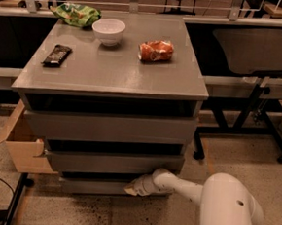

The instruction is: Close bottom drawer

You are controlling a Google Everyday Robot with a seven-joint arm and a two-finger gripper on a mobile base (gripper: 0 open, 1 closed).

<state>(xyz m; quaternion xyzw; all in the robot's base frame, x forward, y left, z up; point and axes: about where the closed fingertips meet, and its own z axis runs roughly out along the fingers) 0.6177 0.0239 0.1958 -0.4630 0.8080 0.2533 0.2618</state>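
Observation:
The bottom drawer point(91, 186) is the lowest, slimmest grey front of the grey cabinet point(110, 126), near the floor. A dark gap shows above it under the middle drawer point(112, 162). My gripper point(134, 187) is at the end of the white arm point(188, 189), low down, pressed against the right part of the bottom drawer's front. The top drawer point(110, 127) is the tallest front.
On the cabinet top lie a white bowl point(109, 31), an orange crushed can point(156, 50), a dark bar point(56, 55) and a green bag point(76, 13). An open cardboard box point(21, 144) stands left of the cabinet. A table leg frame point(248, 118) stands to the right.

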